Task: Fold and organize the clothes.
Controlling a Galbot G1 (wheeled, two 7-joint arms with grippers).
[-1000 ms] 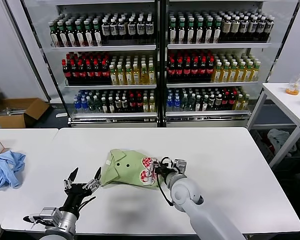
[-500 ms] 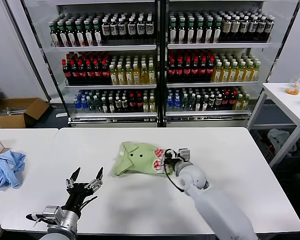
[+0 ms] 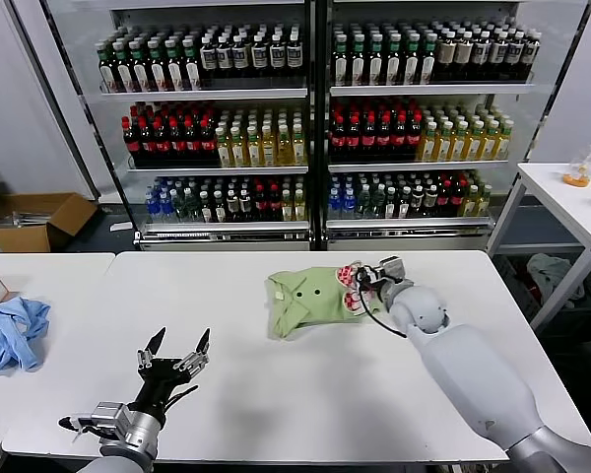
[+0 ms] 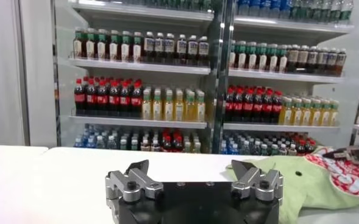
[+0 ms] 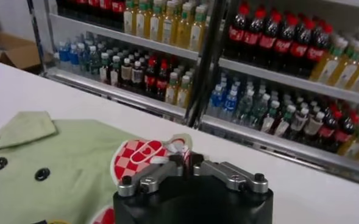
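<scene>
Fingers (image 5: 185, 159) pinching shirt (image 3: 310, 301), lengthwise left-right, collar leftward

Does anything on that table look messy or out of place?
The green shirt lies folded in a fairly neat, mostly flat rectangle, its printed edge pinched by the right gripper. A blue cloth sits crumpled on the neighbouring table's left edge.
</scene>
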